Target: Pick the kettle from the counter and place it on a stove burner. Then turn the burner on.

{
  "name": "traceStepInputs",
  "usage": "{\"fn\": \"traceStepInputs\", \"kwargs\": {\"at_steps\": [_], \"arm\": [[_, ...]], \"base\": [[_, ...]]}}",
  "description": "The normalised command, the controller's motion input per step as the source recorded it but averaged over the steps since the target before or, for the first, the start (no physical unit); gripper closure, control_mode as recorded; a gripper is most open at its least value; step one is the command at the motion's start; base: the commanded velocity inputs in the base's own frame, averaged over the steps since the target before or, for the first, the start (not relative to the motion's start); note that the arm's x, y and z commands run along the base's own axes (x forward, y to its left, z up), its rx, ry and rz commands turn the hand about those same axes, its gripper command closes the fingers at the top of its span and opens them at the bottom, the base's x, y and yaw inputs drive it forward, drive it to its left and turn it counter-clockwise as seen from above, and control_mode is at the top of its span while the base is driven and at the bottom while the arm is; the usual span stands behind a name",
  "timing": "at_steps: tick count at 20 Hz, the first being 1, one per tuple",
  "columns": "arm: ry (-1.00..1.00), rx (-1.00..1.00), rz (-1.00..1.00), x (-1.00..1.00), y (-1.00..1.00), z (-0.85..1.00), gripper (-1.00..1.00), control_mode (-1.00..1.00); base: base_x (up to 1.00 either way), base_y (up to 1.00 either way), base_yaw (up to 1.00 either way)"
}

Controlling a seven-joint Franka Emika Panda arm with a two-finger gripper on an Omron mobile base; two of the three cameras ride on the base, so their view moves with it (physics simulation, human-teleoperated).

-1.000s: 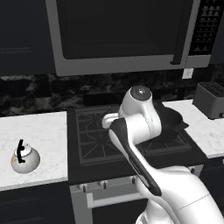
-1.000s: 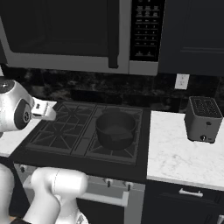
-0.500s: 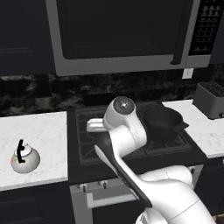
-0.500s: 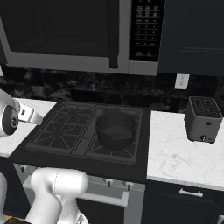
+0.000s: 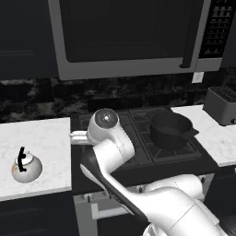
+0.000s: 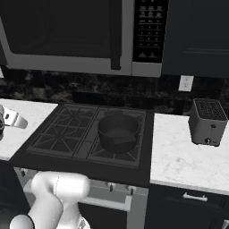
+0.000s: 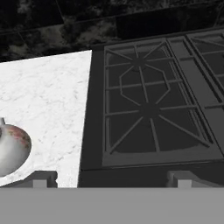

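We saw claw (image 7: 109, 178) fully open, empty; kettle (image 5: 26, 167) upright on table (image 5: 46, 138), 9 o'clock of stove burner (image 7: 148, 118).

Arm folded over to nine o'clock, wrist low and level, gripper (image 7: 109, 178) jaws spread wide, gripping nothing.

Glossy white arm (image 5: 138, 193), rounded shells, dark joint seams, round grey cap on top joint.

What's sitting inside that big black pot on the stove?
The round black pot on the black gas cooktop looks empty: only its dark inner wall and floor show. The near rim hides part of the floor.
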Motion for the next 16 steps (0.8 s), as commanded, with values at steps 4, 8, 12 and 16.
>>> {"fn": "traceStepInputs", "kwargs": {"at_steps": [4,8,12,16], "arm": [[0.1,0.0,0.04,0.0,0.69,-0.15,-1.0,-1.0],[0.11,0.0,0.06,0.0,0.65,-0.17,-1.0,-1.0],[0.11,0.0,0.07,0.0,0.64,-0.17,-1.0,-1.0],[0.04,0.0,0.07,0.0,0.62,-0.18,-1.0,-1.0]], "base": [[0.0,0.0,0.0],[0.0,0.0,0.0],[0.0,0.0,0.0],[0.0,0.0,0.0]]}}
